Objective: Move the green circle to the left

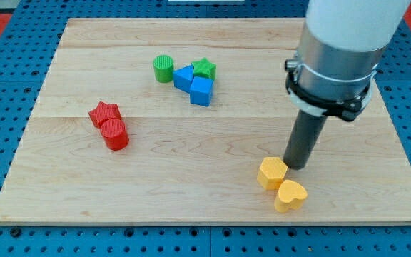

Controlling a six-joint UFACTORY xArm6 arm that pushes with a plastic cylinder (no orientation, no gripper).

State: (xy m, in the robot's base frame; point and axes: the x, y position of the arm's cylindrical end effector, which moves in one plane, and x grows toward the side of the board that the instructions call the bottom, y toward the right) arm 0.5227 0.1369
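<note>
- The green circle (163, 68) stands on the bench (63, 178) toward the far side, a little left of the middle, and marks the left end of a small cluster.
- Just to its right sit a blue block (183, 77), a green star (205, 68) and a blue cube (201, 91) (the circle looks very close to the first blue block, though I cannot tell whether they touch).
- My tip (296, 166) rests at the near right of the bench, touching or almost touching a yellow hexagon-like block (272, 173); a yellow heart (290, 195) lies just beyond that, nearer still.
- The arm carries no hand, only the rod, so nothing is grasped; it can only push.
- The relation that matters: the circle lies well apart from my tip, up to the far left, with the blue and green cluster on the side the tip would need to reach.
- To send the circle left, I judge the tip must come in on its right flank, where the gap is narrow and the blue block could get dragged along.
- A red star (104, 113) and red cylinder (115, 133) sit further left and nearer, off the circle's straight leftward path.
</note>
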